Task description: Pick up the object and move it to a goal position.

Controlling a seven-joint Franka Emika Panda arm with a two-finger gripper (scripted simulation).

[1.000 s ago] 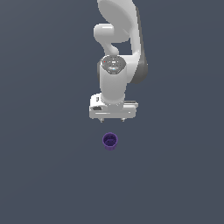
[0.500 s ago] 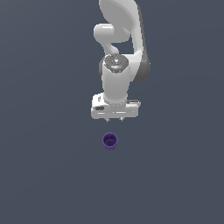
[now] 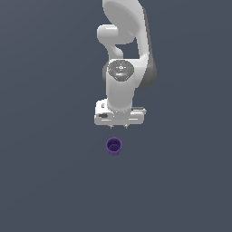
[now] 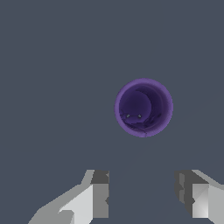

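A small dark purple cup (image 3: 113,146) stands upright on the grey floor, its hollow mouth facing up. In the wrist view the cup (image 4: 143,107) shows from above, round and hollow. My white gripper (image 3: 118,126) hangs above the floor, just behind the cup in the exterior view, and does not touch it. In the wrist view the gripper (image 4: 142,192) is open, its two fingers wide apart with nothing between them. The cup lies ahead of the fingertips, not between them.
The floor (image 3: 45,181) is a plain dark grey surface all around. The white arm (image 3: 124,41) rises behind the gripper at the top of the exterior view.
The gripper has come lower and slightly closer to the cup. The cup has not moved.
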